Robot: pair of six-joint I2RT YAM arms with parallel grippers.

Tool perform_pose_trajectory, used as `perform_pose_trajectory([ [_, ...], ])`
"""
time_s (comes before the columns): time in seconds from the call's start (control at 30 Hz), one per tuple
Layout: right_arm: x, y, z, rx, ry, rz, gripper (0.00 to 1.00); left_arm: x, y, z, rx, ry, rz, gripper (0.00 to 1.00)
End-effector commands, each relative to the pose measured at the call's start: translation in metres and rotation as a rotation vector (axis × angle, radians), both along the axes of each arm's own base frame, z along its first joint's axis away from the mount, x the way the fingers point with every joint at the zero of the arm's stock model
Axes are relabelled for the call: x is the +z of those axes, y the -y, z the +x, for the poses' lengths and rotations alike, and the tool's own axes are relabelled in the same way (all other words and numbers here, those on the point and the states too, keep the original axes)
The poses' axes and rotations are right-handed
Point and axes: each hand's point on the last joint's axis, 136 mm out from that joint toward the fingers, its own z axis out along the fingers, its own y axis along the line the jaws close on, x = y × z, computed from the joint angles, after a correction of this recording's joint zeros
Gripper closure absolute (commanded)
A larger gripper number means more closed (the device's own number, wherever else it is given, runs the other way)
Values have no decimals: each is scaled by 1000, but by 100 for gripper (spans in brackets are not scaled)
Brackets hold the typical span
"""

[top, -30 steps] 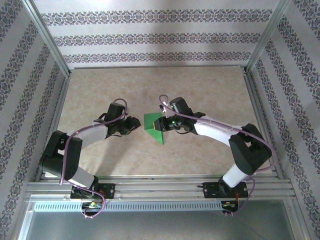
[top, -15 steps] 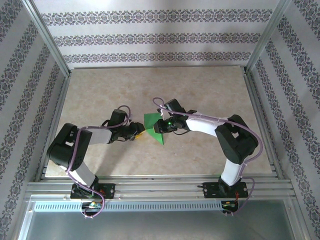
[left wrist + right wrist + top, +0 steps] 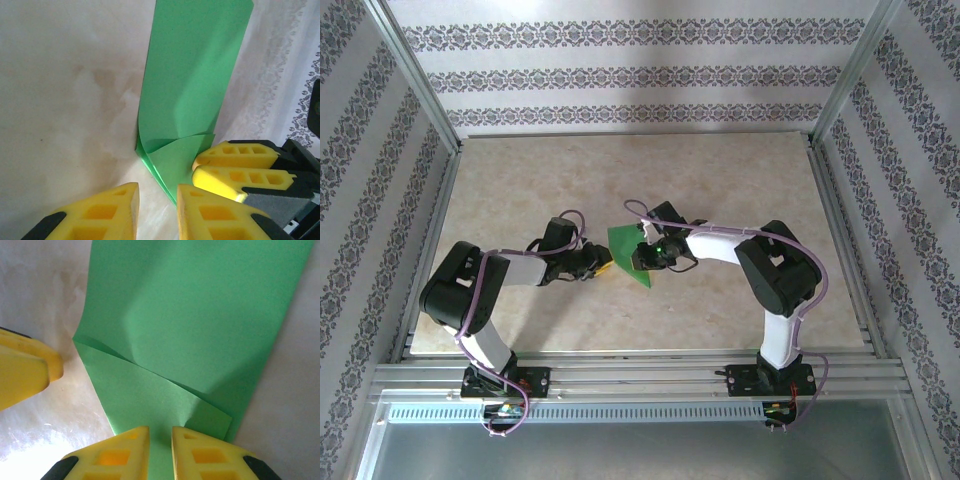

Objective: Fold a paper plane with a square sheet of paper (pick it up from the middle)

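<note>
Middle of the top view, on the table [image 3: 740,180]: the paper [image 3: 623,250] sits between both arms, left gripper [image 3: 600,268] at its left edge and right gripper [image 3: 644,258] over its right part. From the right wrist, the right gripper [image 3: 160,442] is at the bottom of the frame, its fingers [image 3: 117,455] parted over the folded part of the creased paper [image 3: 200,315], a flap folded across the lower half. From the left wrist, the left gripper [image 3: 158,212] is parted, unclamped, with the paper's [image 3: 195,75] lower corner poking toward the gap and the right gripper [image 3: 200,167] slightly parted at lower right.
</note>
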Motion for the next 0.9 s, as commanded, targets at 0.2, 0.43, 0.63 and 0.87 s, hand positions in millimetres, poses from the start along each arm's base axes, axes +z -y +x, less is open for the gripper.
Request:
perform_pose_trajectory([
  [0.2,-19,11,-2,-28,-47,-32,79,4,4,7,18,-37,21,76],
  [0.43,-20,12,-4,-28,-49,-35,79,-3,-4,6,85,-115,65,77],
  [0.63,-23,13,-5,-30,-54,-37,79,-2,3,8,87,-125,84,76],
  [0.87,-26,13,-7,-26,-59,-38,79,-9,5,10,93,-145,91,75],
])
